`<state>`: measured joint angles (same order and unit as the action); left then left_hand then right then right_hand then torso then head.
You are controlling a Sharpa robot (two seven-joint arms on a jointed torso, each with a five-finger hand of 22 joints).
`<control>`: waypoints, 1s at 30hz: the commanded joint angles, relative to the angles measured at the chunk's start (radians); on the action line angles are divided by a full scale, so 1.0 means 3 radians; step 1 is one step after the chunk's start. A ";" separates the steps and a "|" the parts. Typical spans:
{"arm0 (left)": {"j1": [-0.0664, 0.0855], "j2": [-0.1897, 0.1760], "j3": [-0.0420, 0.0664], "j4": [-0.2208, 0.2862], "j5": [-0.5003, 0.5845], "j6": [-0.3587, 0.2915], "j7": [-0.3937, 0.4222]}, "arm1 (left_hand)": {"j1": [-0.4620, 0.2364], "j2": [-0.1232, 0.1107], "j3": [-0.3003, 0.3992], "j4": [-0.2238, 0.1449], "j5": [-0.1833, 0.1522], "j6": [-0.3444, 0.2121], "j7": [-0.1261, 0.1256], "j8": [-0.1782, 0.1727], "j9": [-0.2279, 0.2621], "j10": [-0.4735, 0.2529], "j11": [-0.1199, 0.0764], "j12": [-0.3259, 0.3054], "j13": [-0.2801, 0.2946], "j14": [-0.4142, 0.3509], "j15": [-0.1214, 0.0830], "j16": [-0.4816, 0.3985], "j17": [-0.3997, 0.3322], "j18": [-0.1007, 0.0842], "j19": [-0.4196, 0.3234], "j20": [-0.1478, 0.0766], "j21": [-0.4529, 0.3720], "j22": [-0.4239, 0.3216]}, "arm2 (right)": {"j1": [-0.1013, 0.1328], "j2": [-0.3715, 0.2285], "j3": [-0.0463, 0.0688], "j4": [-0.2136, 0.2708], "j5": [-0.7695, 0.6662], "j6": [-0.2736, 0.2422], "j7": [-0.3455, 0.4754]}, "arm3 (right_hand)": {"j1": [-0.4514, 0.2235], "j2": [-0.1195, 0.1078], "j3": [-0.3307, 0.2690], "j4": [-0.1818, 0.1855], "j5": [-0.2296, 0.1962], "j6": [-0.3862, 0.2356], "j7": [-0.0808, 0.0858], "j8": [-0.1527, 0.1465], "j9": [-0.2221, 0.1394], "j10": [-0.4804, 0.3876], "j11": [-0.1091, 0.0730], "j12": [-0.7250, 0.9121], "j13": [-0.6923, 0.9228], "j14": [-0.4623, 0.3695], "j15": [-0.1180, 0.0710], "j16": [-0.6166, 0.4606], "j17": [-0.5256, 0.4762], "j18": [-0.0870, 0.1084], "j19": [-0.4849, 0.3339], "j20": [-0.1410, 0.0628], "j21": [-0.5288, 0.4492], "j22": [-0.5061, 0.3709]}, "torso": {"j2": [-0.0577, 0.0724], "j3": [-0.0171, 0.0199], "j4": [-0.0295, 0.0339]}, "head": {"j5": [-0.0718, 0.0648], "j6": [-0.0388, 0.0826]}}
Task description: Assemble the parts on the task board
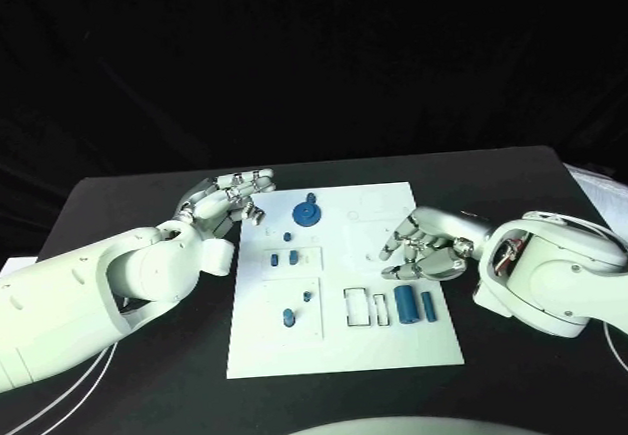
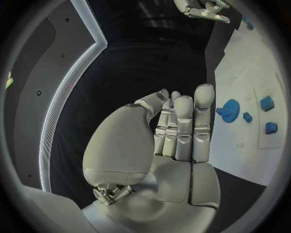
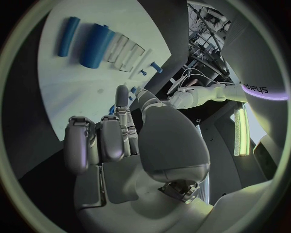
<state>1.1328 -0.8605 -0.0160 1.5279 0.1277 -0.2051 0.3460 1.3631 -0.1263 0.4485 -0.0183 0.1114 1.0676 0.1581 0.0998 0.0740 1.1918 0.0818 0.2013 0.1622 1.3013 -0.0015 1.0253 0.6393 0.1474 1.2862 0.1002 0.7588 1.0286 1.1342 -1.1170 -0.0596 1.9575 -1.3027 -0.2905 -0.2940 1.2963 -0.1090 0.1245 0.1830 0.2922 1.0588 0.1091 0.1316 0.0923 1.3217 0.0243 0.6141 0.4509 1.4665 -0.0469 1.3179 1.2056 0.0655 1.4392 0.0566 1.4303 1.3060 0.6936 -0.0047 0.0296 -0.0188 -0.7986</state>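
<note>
The white task board [image 1: 344,336] lies in the middle of the black bench [image 1: 153,389], with small blue parts [image 1: 307,214] on it. The left hand [image 1: 230,203] is mostly closed, holding nothing. The right hand [image 1: 421,245] is curled over the board's edge, holding nothing.

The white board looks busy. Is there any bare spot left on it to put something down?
Yes. The task board is bare along its near edge, below the two blue cylinders and the outlined slots. Its far right corner, right of the blue gear, also looks free. The middle is mostly bare too, but small blue parts lie to its left and the right hand reaches in.
</note>
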 commanded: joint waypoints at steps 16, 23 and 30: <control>0.0001 -0.0001 0.0001 0.0001 -0.0010 0.0058 0.0010 | 0.0039 0.0002 -0.0017 -0.0009 0.0020 -0.0010 0.0019 0.0003 -0.0004 -0.0022 0.0003 0.0011 0.0003 -0.0016 0.0002 -0.0002 -0.0004 0.0025 -0.0021 -0.0003 -0.0017 -0.0004 | -0.0092 -0.0172 -0.0077 0.0155 -0.0513 0.0294 -0.0955 | -0.0088 0.0072 -0.0593 0.0351 0.0008 -0.0083 0.0007 0.0186 0.0078 -0.0078 0.0018 0.1724 0.2016 0.0197 0.0013 0.0255 0.0298 -0.0069 0.0082 0.0028 0.0137 0.0287 | -0.0011 0.0005 -0.0053 | -0.0009 -0.0011; 0.0000 -0.0003 0.0001 0.0001 -0.0010 0.0061 0.0009 | 0.0039 0.0002 -0.0017 -0.0009 0.0020 -0.0010 0.0019 0.0003 -0.0004 -0.0022 0.0003 0.0011 0.0003 -0.0016 0.0002 -0.0002 -0.0004 0.0025 -0.0021 -0.0003 -0.0017 -0.0004 | -0.0160 -0.0061 -0.0080 0.0106 -0.0576 0.0344 -0.0970 | -0.0094 0.0083 -0.0622 0.0351 0.0002 -0.0089 0.0008 0.0197 0.0084 -0.0082 0.0019 0.1734 0.2038 0.0196 0.0014 0.0256 0.0299 -0.0069 0.0081 0.0030 0.0137 0.0288 | -0.0010 0.0006 -0.0062 | 0.0003 -0.0013; -0.0002 -0.0004 0.0000 -0.0002 -0.0010 0.0064 0.0007 | 0.0040 0.0009 -0.0033 -0.0016 0.0020 -0.0012 0.0020 0.0008 -0.0005 -0.0037 0.0005 0.0032 0.0010 -0.0030 0.0004 -0.0004 -0.0027 0.0028 -0.0028 0.0000 -0.0036 -0.0015 | -0.0198 0.0038 -0.0080 0.0048 -0.0603 0.0397 -0.0974 | -0.0089 0.0091 -0.0643 0.0349 -0.0008 -0.0088 0.0006 0.0209 0.0091 -0.0079 0.0019 0.1750 0.2065 0.0195 0.0014 0.0256 0.0298 -0.0069 0.0080 0.0031 0.0137 0.0289 | -0.0011 0.0005 -0.0056 | 0.0006 -0.0022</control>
<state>1.1325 -0.8622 -0.0164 1.5266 0.1277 -0.2045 0.3447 1.3670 -0.1224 0.4430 -0.0239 0.1114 1.0676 0.1581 0.0998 0.0740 1.1881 0.0856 0.2087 0.1644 1.3013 -0.0014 1.0253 0.6320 0.1474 1.2862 0.1002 0.7512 1.0249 1.0776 -1.1097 -0.0837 1.9746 -1.4529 -0.2025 -0.5720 1.2737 -0.0843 -0.0621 0.2871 0.2958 1.0399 0.1136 0.1893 0.1187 1.3068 0.0297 1.1364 1.0695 1.4665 -0.0468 1.3887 1.2946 0.0606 1.4558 0.0644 1.4678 1.3079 0.6905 -0.0032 0.0121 -0.0179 -0.8044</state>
